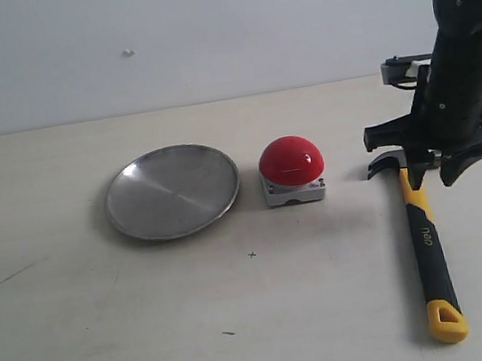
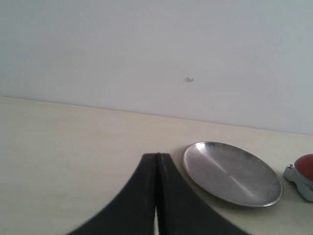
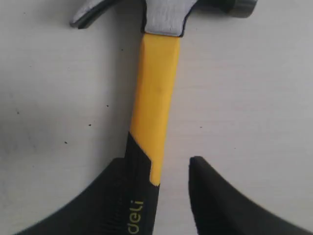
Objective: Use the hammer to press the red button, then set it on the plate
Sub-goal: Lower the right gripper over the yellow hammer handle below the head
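The hammer (image 1: 430, 244) lies flat on the table at the right, dark head (image 1: 387, 163) pointing toward the red button (image 1: 291, 163), yellow looped end nearest the front edge. My right gripper (image 1: 433, 173) hangs open over the handle just behind the head. In the right wrist view the hammer (image 3: 154, 93) runs between the fingers of the right gripper (image 3: 159, 161): one finger hovers over the black grip, the other stands apart. The silver plate (image 1: 172, 191) lies left of the button. The left gripper (image 2: 156, 155) is shut and empty, short of the plate (image 2: 232, 173) and the button (image 2: 305, 169).
The pale table (image 1: 82, 328) runs back to a white wall (image 1: 201, 24). A few small dark specks mark the tabletop near the front. The left arm is outside the exterior view.
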Motion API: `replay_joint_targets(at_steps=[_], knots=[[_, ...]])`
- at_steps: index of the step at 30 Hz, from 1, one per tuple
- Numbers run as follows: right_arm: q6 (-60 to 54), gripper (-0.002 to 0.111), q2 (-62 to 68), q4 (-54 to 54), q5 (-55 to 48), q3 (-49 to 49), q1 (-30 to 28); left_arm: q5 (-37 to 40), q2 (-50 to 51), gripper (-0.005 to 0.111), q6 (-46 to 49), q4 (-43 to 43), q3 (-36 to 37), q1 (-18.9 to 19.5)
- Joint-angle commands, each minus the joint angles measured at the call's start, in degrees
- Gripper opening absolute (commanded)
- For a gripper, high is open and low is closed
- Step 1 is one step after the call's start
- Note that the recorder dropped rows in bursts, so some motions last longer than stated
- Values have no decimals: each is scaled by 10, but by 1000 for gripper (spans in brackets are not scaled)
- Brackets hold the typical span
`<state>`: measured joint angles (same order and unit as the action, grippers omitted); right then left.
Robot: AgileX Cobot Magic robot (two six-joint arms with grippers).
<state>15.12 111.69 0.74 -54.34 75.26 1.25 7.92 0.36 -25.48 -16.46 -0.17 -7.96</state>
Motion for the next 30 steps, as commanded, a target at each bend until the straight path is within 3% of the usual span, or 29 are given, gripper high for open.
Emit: replay_joint_targets(at_steps=[1,9,21,30], knots=[[-5,55,19,-2,41,5,1,-6,-4,0,-1,2,2,-1],[109,57,52,47,97,5,1,-6,-4,0,-1,2,2,-1],[116,56,92,47,141,5,1,-6,-4,0,-1,2,2,-1],[116,45,92,47,137,5,1,-6,-4,0,-1,2,2,-1]])
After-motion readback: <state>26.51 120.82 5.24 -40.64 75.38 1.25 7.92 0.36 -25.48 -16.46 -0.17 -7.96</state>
